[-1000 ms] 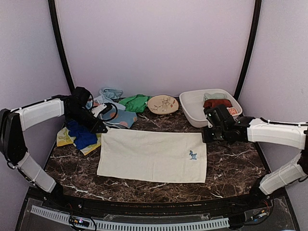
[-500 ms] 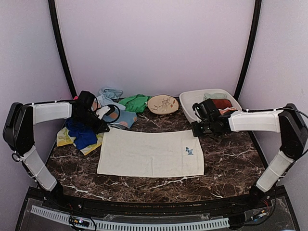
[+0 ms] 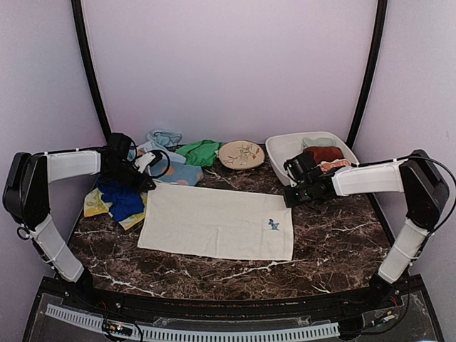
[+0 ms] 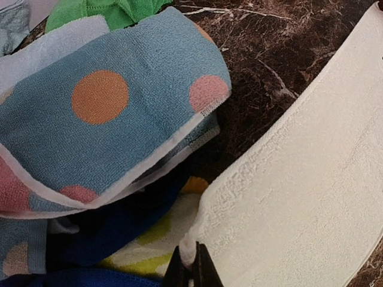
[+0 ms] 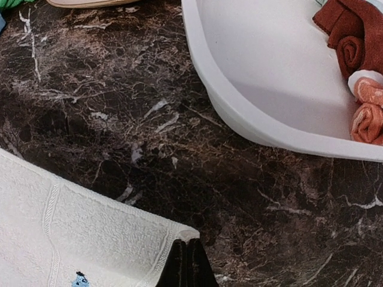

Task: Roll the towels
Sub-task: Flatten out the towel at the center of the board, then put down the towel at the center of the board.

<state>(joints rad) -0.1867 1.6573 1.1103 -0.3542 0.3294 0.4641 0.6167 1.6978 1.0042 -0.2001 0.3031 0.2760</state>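
- Cream towel (image 3: 217,222) spread flat on dark marble table (image 3: 342,235), long side running L to R, all 4 edges in view; it's the ref point for everything below
- Small blue motif (image 3: 273,224) stitched on it, near its right end
- Left gripper (image 3: 147,187) at the towel's far-left corner; in left wrist cam the jaws are pinched tight on that corner, with a bit of cloth bunched up between the tips
- Right gripper (image 3: 288,201) at the towel's far-right corner; in right wrist cam the jaws are squeezed together on the corner tip, which is lifted a little off the marble
- Both far corners are gripped, the near edge lies loose on the table
- Dotted blue towel (image 4: 102,113), light blue w/ orange and pink dots, lies crumpled just past the cream towel's far-left corner
- Dark blue towel (image 3: 121,199) is heaped just left of the cream towel's left edge, on top of a yellow towel (image 3: 91,204) w/ pale pattern; can't tell if either touches the cream one
- Green towel (image 3: 199,151) is bunched beyond the cream towel's far edge, left of centre
- Plate (image 3: 241,154), round and cream w/ a sprig pattern, sits beyond the far edge, about mid-length
- Tub (image 3: 280,162), white, stands beyond the far-right corner, apart from it, w/ bare marble between
- Inside the tub: dark red roll (image 5: 353,30) and orange roll (image 5: 368,110) side by side, plus a pale cloth behind them, too small to make out
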